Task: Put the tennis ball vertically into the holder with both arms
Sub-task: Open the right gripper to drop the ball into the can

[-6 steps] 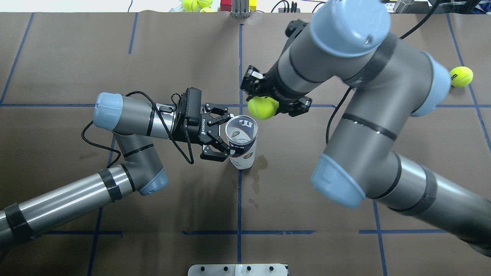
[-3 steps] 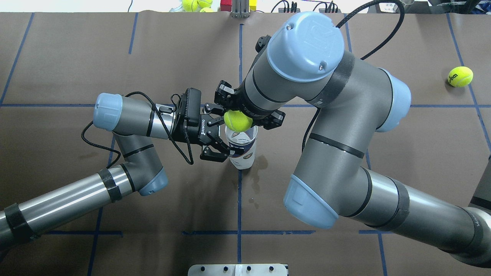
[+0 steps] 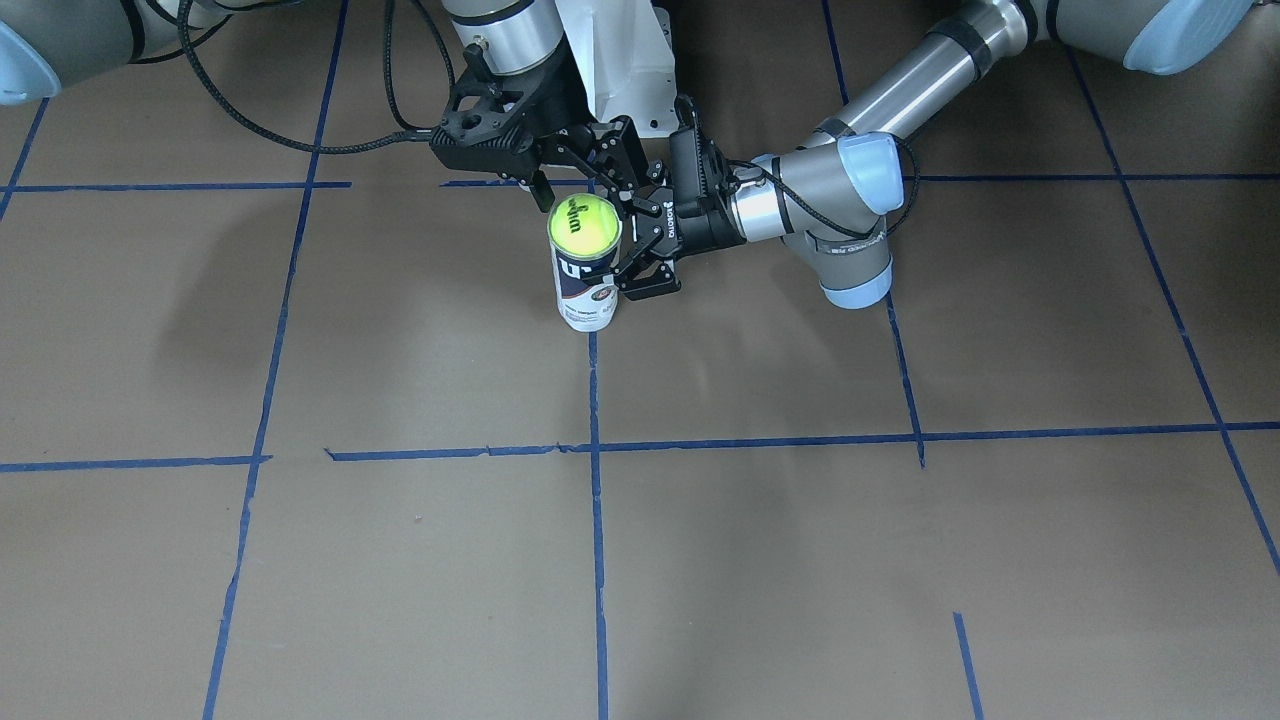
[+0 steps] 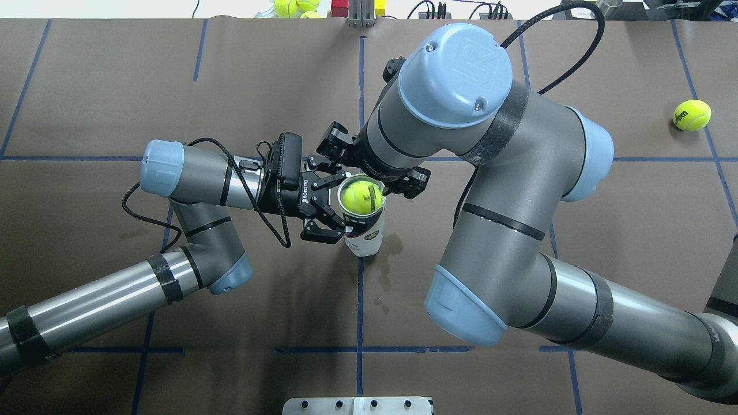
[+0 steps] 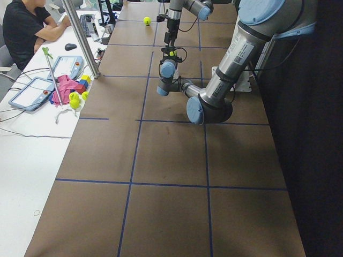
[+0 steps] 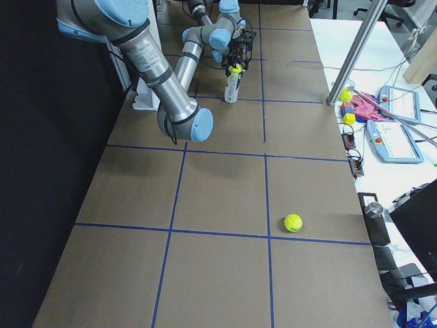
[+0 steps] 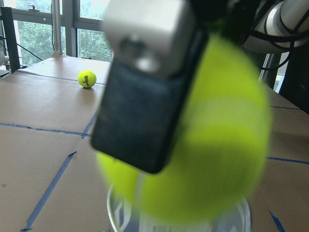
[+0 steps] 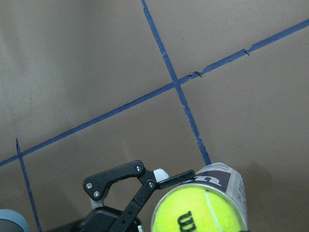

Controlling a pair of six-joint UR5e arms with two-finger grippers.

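Note:
The holder (image 4: 364, 233) stands upright on the brown table, a clear can with a navy and white label (image 3: 588, 285). My left gripper (image 4: 341, 203) is shut on its side from the left. The tennis ball (image 4: 357, 197) sits in the holder's mouth, its top about level with the rim (image 3: 585, 222). My right gripper (image 4: 369, 176) comes down from above and has let go of the ball. The left wrist view shows one of its fingers in front of the ball (image 7: 217, 145). The right wrist view shows the ball (image 8: 200, 212) in the can's rim (image 8: 231, 181).
A second tennis ball (image 4: 692, 114) lies at the far right of the table, also in the exterior right view (image 6: 293, 222). More balls (image 4: 294, 7) and coloured blocks lie past the table's far edge. The white pedestal (image 3: 625, 60) stands behind the arms. A stain (image 4: 383, 271) marks the mat near the can.
My right arm has swung left with the ball, from beside the can to over it, and lowered the ball into the mouth. The left gripper and the can have not moved.

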